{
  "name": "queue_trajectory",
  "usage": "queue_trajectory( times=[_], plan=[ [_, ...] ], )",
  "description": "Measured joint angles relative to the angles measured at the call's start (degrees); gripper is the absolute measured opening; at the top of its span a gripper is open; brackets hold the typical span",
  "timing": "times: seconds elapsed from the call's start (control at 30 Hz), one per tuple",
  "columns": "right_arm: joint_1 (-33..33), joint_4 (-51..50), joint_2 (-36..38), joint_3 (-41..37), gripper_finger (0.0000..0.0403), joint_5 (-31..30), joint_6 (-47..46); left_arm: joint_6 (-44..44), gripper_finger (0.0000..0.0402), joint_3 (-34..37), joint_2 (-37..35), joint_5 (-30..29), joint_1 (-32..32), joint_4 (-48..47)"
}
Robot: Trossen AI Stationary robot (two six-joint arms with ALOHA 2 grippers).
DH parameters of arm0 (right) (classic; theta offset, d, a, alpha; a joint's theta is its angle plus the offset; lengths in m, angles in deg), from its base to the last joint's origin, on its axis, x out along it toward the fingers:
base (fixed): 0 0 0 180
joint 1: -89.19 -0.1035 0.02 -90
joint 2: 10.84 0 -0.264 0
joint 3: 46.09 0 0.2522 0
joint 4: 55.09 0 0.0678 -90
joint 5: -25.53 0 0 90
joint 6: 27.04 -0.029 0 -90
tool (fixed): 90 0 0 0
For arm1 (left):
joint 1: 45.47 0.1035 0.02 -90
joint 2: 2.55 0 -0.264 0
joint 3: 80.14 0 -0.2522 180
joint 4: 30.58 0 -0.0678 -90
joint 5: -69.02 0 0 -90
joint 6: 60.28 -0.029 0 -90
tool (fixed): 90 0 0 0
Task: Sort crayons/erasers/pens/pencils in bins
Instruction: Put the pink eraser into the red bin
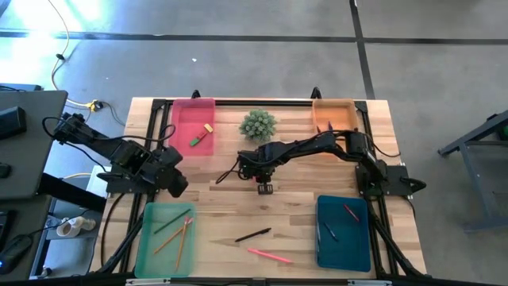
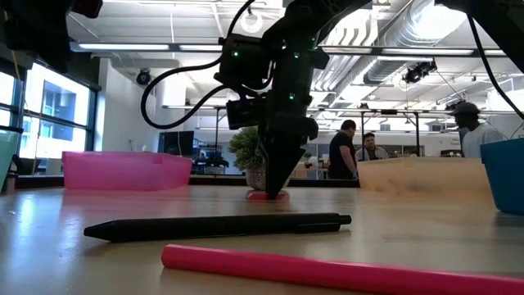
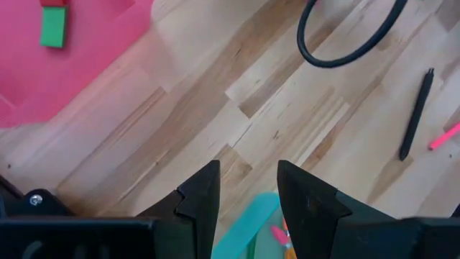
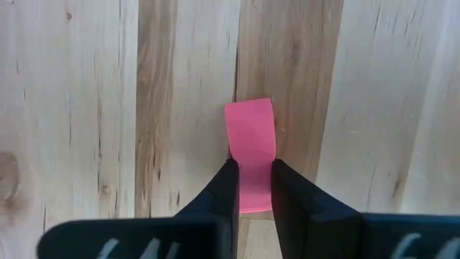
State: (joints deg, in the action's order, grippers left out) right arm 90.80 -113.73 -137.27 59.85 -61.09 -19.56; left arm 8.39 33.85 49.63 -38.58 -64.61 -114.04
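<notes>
The right gripper (image 4: 251,188) pinches a small flat pink eraser (image 4: 250,137) lying on the table (image 4: 86,108), just in front of the potted plant (image 1: 258,124). The left gripper (image 3: 248,198), beside the green bin (image 1: 147,238), stands spread and empty.

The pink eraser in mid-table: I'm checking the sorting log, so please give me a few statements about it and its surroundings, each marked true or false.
1. The right end effector has its fingers on either side of the pink eraser, which lies on the table. True.
2. The pink bin holds no erasers. False: a green eraser and a yellowish one lie in it.
3. A black pen and a pink pencil lie loose on the table. True.
4. The left end effector holds a pencil. False: it is open with nothing in it, near the green bin.
5. The teal bin has nothing in it. False: two short sticks lie inside.
</notes>
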Motion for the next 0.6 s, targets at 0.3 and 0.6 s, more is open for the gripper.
queue_trajectory(
  times=[0.3,0.6],
  plan=[
    [0.0,-0.4,1.5,-0.2,0.0036,0.2,0.0,-2.7,0.0129,0.0,0.0,0.5,0.0,0.0],
    [0.7,-1.0,2.5,-0.2,0.0035,2.7,-2.2,-5.9,0.0129,0.0,0.0,4.1,0.0,0.0]
  ],
)
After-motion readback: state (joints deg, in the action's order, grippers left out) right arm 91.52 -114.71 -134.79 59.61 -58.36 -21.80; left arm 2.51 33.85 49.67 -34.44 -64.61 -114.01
